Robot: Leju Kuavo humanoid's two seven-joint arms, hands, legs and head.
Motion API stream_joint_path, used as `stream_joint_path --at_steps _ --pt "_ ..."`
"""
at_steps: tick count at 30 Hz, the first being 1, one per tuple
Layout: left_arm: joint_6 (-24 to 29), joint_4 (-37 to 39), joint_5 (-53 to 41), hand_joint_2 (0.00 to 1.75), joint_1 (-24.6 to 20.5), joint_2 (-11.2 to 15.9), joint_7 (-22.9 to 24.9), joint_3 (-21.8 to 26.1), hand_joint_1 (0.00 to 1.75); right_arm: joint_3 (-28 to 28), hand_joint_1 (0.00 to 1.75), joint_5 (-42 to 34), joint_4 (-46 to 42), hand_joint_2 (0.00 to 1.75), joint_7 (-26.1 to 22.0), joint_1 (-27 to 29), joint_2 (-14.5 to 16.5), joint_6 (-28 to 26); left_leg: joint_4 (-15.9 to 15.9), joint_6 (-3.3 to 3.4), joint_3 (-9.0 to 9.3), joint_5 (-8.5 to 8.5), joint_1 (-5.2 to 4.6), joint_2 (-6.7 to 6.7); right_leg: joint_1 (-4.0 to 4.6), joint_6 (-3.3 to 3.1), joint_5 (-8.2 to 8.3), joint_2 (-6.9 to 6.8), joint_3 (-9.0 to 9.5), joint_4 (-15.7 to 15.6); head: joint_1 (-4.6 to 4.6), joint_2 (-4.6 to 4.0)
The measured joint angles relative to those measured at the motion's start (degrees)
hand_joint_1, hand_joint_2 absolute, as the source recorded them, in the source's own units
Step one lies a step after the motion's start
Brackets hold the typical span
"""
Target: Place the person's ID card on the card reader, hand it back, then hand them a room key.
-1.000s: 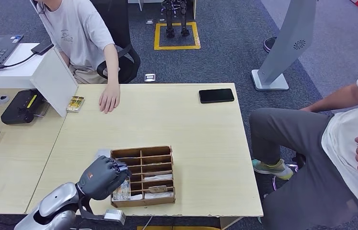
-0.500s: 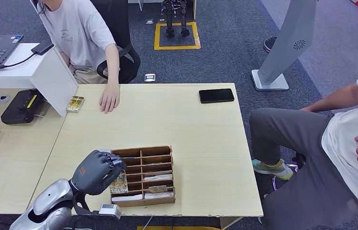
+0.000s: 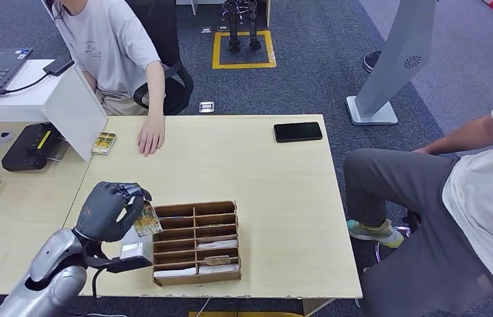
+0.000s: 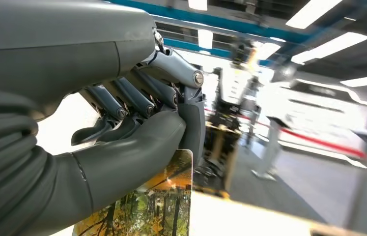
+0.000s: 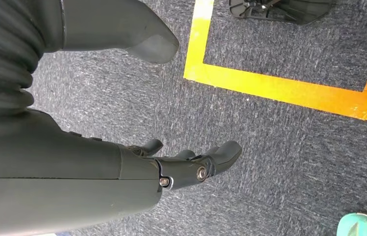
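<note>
A: On the light wooden table [image 3: 276, 191], which items matter, largest first?

B: The wooden compartment organiser [image 3: 197, 242] near the robot's edge, then the left hand [image 3: 106, 211] raised just beside the organiser's far-left corner, then the room key card [image 3: 146, 219] it holds. The card is clear of the compartments and tilted.

A: State of the hands?

B: The left hand pinches the card between thumb and fingers [image 4: 137, 98]; the other fingers curl around it. The right hand [image 5: 186, 164] hangs toward the carpet, fingers loosely apart, holding nothing.

A: How should the step in hand be carried out?

B: Judged from the layout, this is the key handover. Maintain the pinch, keep the card's free edge leading, and carry it toward the person's hand [image 3: 150, 135] resting on the far side of the table. Avoid the white divider panel [image 3: 75, 112] and the printed card [image 3: 103, 142] beside it.

A: What does each view add?

B: The left wrist view shows the card's forest print [image 4: 152, 206] and the thumb's contact. The head view shows the receiving hand and the path.
</note>
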Motion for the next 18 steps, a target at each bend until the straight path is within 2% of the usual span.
stream_joint_path --at_steps 6,11,15,18 --pt "-1.5 0.0 1.8 1.75 -3.2 -0.1 0.3 7.2 1.75 0.0 0.0 0.1 0.0 1.75 0.0 0.2 0.0 0.0 0.0 -0.02 0.01 0.02 0.01 0.0 0.0 -0.02 0.02 0.01 -0.01 0.0 -0.01 0.0" --pt "-0.2 1.2 -3.2 1.75 -6.6 -0.3 4.7 11.8 1.75 0.0 0.0 0.4 0.0 1.75 0.3 0.2 0.0 0.0 0.0 -0.02 0.0 0.02 0.0 0.0 0.01 -0.02 0.02 0.01 -0.01 0.0 -0.01 0.0" --pt "2.5 5.5 -7.3 1.75 -9.5 -1.1 8.7 13.7 1.75 0.3 0.0 1.0 0.0 1.75 0.4 0.2 0.0 0.0 0.0 -0.01 0.01 0.04 0.0 0.0 0.0 -0.02 0.03 0.01 -0.01 0.0 -0.01 0.0" --pt "4.1 9.6 -7.6 1.75 -11.5 -1.8 9.3 14.7 1.75 0.5 0.0 1.2 0.0 1.75 0.3 0.1 0.0 0.0 0.0 -0.01 0.01 0.04 0.0 0.01 0.0 -0.03 0.05 0.02 -0.01 0.0 -0.01 0.0"
